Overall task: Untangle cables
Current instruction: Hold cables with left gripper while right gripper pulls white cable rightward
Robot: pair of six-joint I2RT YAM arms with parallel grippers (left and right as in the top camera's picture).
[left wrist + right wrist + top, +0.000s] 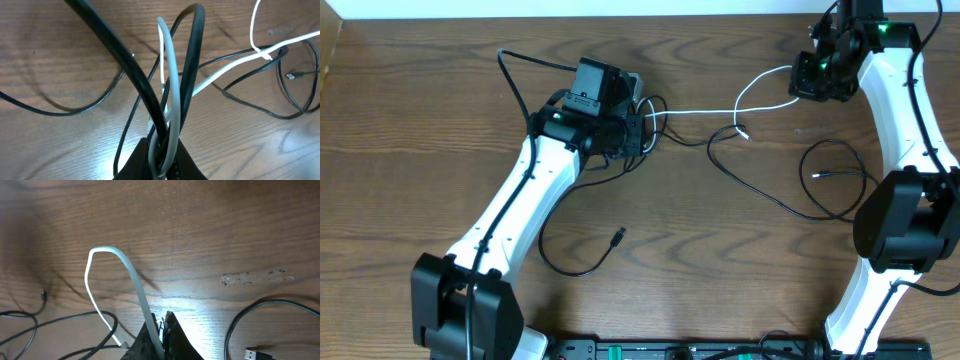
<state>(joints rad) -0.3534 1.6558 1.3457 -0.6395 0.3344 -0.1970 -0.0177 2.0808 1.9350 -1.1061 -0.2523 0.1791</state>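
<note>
Overhead: found the cables spread over the wooden desk [420, 120]. Saw the left arm [535, 180] reaching to a knot of black cables [650, 125] left of centre, on the far side. Traced the white cable [700, 112] from that knot rightward to the right arm [895, 90] at the far right. Noted a long black cable [750, 183] looping between the arms, and a plug end [618, 235] lying nearer, beside the left arm.

Left wrist: showed the left jaws pressed onto a bunch of strands, black cables [135, 75] and white cable [230, 71] together.

Right wrist: showed the right jaws pinching the white cable [135, 280], which arched up and left. Spotted a black cable [235, 325] resting on the desk, right.
</note>
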